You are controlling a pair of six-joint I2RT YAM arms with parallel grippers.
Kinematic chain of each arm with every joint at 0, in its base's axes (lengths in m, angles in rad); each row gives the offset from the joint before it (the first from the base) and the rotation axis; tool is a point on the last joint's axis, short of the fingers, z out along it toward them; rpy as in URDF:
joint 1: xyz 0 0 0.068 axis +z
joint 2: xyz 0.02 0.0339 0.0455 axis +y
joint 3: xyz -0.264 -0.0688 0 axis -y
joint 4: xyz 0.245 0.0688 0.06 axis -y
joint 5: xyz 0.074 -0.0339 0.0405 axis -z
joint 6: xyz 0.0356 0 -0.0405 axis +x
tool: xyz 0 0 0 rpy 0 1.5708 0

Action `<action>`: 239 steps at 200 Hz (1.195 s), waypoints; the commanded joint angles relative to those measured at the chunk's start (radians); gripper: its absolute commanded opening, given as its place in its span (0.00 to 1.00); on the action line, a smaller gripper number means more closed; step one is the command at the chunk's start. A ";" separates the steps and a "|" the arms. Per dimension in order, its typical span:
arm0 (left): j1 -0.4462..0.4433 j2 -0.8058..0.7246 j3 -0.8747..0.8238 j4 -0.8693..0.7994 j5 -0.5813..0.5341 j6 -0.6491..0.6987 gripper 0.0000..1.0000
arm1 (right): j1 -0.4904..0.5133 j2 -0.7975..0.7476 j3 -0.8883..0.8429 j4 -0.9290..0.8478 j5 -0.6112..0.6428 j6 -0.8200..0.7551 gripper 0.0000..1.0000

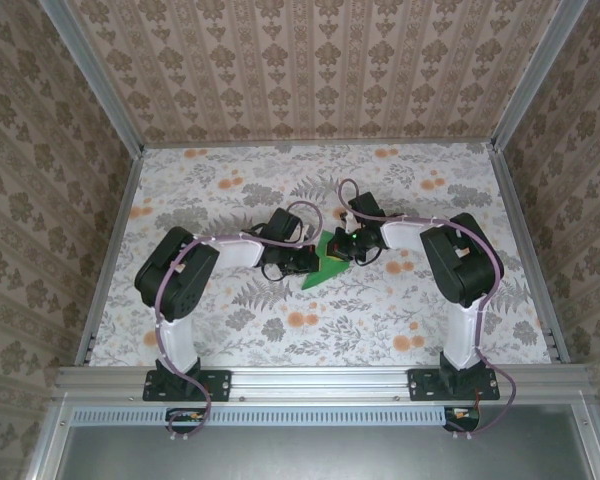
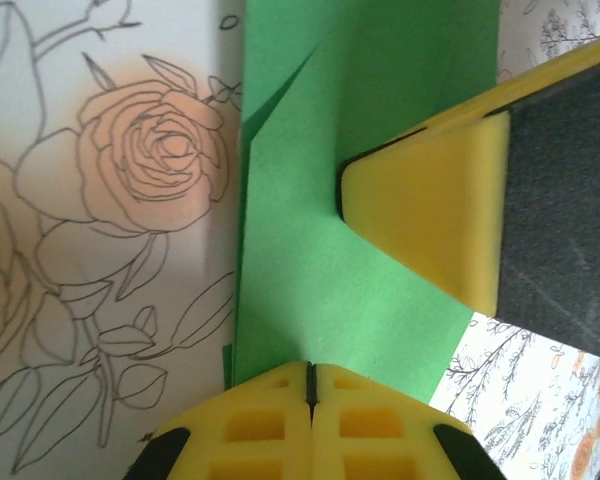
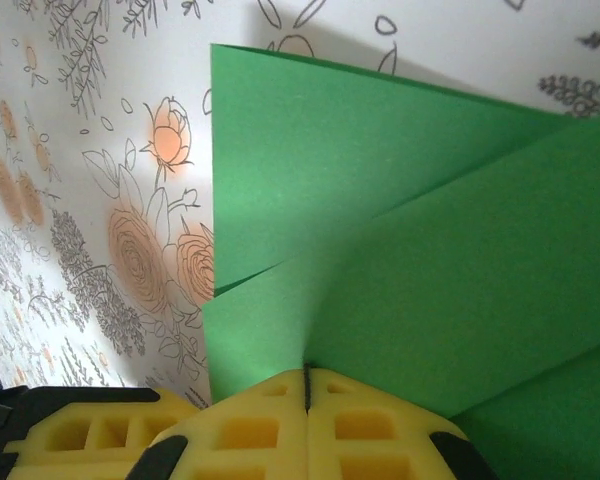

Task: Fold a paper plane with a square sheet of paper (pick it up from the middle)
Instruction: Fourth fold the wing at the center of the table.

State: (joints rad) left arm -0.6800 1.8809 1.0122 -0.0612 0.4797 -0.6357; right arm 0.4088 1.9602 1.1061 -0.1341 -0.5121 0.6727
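Green square sheet of paper (image 1: 325, 268) is noted near the middle of the worktop (image 1: 230, 200), lying on the flower-printed covering between the two claws. It is seen creased, not flat. In the right wrist view a slanting flap edge is laid over a lower layer, and one straight edge is raised slightly, with a shadow cast on the covering behind it. In the left wrist view a second slanting edge is seen near the top of the sheet. The left claw (image 2: 310, 378) is recorded as closed, its yellow fingertips pressed together with only a thin dark seam between them, and is set at the near edge of the sheet. The right claw (image 3: 307, 378) is likewise closed, tips together, and is set on the green surface. Whether any layer of paper is pinched between either pair of tips cannot be told. A yellow finger (image 2: 430, 210) of the right claw is seen from the left wrist, resting over the sheet's far side. From above, both arms are bent inward from their bases, and the claws are brought near each other over the paper.
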 commanded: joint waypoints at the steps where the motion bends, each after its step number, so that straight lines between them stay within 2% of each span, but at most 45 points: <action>1: -0.004 -0.065 0.046 -0.104 -0.041 -0.012 0.00 | 0.002 0.041 0.012 -0.081 0.065 -0.041 0.00; 17: -0.007 -0.105 0.067 -0.126 -0.053 -0.023 0.05 | 0.001 0.045 0.017 -0.103 0.081 -0.054 0.00; 34: -0.010 -0.152 0.068 -0.157 -0.076 -0.033 0.15 | 0.000 0.042 0.023 -0.121 0.098 -0.059 0.00; 59: -0.015 -0.198 0.047 -0.165 -0.077 -0.058 0.18 | 0.001 0.050 0.034 -0.135 0.103 -0.061 0.00; 127: -0.076 -0.135 -0.001 -0.085 -0.030 -0.140 0.16 | 0.001 0.073 0.047 -0.163 0.110 -0.059 0.00; 239: -0.076 -0.090 -0.075 -0.082 -0.073 -0.153 0.16 | 0.001 0.088 0.052 -0.180 0.118 -0.055 0.00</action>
State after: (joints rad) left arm -0.7570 1.7744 0.9611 -0.1432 0.4217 -0.7685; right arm 0.4107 1.9816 1.1664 -0.2287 -0.4824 0.6281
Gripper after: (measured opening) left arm 0.161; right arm 0.057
